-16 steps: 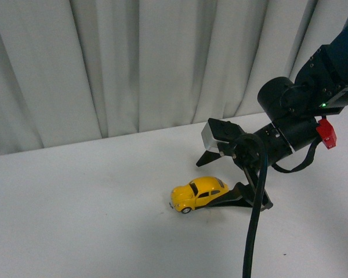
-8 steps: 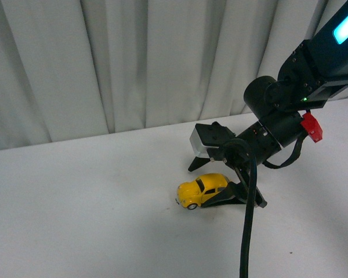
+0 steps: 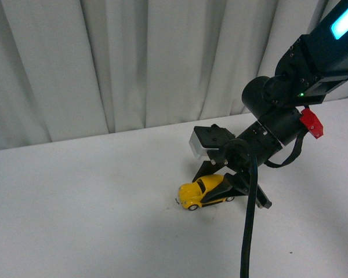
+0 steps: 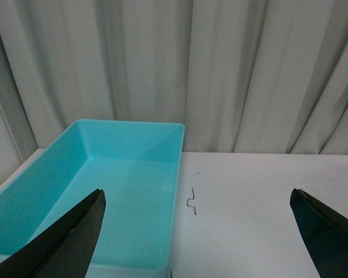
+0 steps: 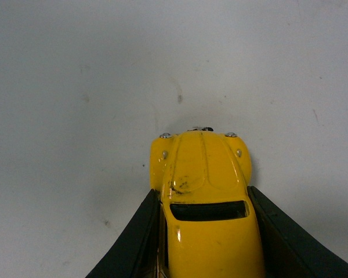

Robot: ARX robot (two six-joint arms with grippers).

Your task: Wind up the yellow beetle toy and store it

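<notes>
The yellow beetle toy (image 3: 202, 193) stands on the white table (image 3: 93, 220), its nose pointing left in the front view. My right gripper (image 3: 217, 190) is shut on the toy, one black finger on each side of its body. In the right wrist view the toy (image 5: 204, 202) fills the gap between the two fingers (image 5: 133, 237), its hood pointing away from the camera. My left gripper (image 4: 194, 231) is open and empty; its black fingertips (image 4: 75, 231) frame a turquoise bin (image 4: 64, 191) and bare table. The left arm does not show in the front view.
The turquoise bin is empty and stands against a grey curtain (image 4: 220, 75). A small bent wire mark (image 4: 192, 202) lies on the table beside the bin. The curtain (image 3: 133, 63) also runs along the table's far edge in the front view.
My right gripper's fingers have closed in on the toy's sides; earlier they were spread around it. The toy has barely shifted on the table.
</notes>
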